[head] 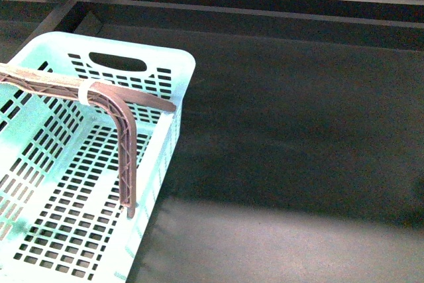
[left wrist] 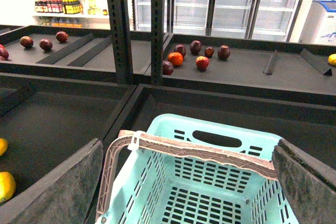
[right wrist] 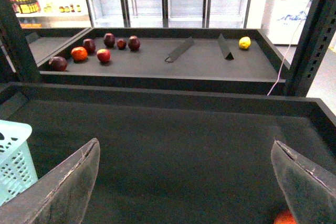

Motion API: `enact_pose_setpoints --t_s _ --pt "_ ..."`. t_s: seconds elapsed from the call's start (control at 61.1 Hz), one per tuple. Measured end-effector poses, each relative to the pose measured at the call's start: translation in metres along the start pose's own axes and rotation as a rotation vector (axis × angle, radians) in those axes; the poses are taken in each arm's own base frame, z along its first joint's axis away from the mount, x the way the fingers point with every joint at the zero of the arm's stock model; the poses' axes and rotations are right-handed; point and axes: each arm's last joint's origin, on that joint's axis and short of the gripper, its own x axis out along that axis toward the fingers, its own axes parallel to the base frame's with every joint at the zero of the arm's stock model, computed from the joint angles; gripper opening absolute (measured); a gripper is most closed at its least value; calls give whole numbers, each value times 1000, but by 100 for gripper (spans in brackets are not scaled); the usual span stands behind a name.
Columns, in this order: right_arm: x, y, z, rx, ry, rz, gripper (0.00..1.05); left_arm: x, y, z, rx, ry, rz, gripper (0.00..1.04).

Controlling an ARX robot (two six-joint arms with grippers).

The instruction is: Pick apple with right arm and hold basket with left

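— What took up most of the scene?
— The dark bench [head: 285, 130], a shallow bay with low walls. Seen from the front, the pale mint-green basket [head: 175, 71] stood on its left part, with slotted walls and floor and an oval hand hole.

— And the hands?
— The left hand [left wrist: 186, 148] hung above the basket, released. Its two fingers [left wrist: 58, 187] were spread wide, one to each side of the basket's top. The right hand [right wrist: 185, 145] was released too, spread wide over bare bench, and a corner of the basket showed off to one side.

— The handles?
— The brown ribbed handles [head: 126, 144] were raised and bound together by a white band [head: 85, 91]. They ran across between the left fingers, but I could not tell whether they touched them.

— Where was the apple?
— The apple [right wrist: 285, 217] lay on the bench, outside the basket, just beside one right finger [right wrist: 307, 179]. Only a red-orange sliver showed, and the picture's edge cut off the rest.
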Motion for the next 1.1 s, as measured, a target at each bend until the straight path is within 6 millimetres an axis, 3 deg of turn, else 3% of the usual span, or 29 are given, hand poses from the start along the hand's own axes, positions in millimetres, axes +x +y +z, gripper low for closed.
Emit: enact_pose_setpoints --t_s 0.54,0.573,0.622,0.655,0.688,0.819,0.901,1.097 --pt "0 0 0 0 0 0 96 0 0 0 -6 2 -4 98" --pt "0 0 0 0 0 0 96 0 0 -1 -53 68 -52 98" --pt "0 0 0 0 0 2 96 3 -2 -1 -324 352 -144 98" --pt "0 0 0 0 0 1 96 8 -2 -3 -516 446 -139 98" --pt "0 0 0 0 0 1 96 15 -1 -1 -670 486 -126 98" --pt "0 0 0 0 0 1 96 41 5 11 -972 495 -62 98" --pt "0 0 0 0 0 1 96 61 8 11 -1074 522 -31 98" --pt "0 0 0 0 -1 1 96 102 9 -12 -1196 623 87 98"
